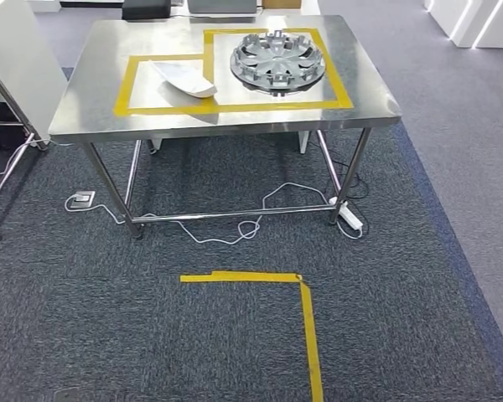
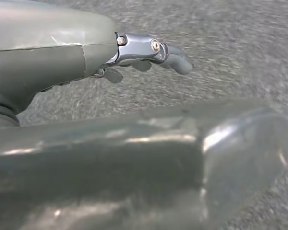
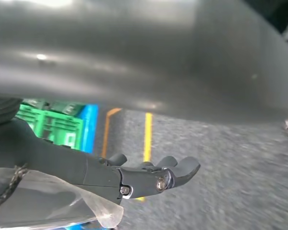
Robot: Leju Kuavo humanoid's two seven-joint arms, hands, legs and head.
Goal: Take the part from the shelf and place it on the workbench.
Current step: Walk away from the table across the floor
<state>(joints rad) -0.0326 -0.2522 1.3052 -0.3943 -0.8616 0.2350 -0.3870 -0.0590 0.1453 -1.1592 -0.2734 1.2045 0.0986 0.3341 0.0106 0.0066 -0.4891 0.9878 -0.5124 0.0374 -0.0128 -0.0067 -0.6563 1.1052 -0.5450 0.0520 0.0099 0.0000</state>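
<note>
A grey part (image 1: 277,60) is seen on the workbench (image 1: 97,92), inside its yellow taped box — presumably the drop zone. Left hand (image 2: 150,50) and right hand (image 3: 150,175): fingers extended over carpet, nothing held — likely parked.

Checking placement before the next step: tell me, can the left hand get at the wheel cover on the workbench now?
Probably not: the left hand hangs over carpet, and the wheel cover lies across open floor.
</note>
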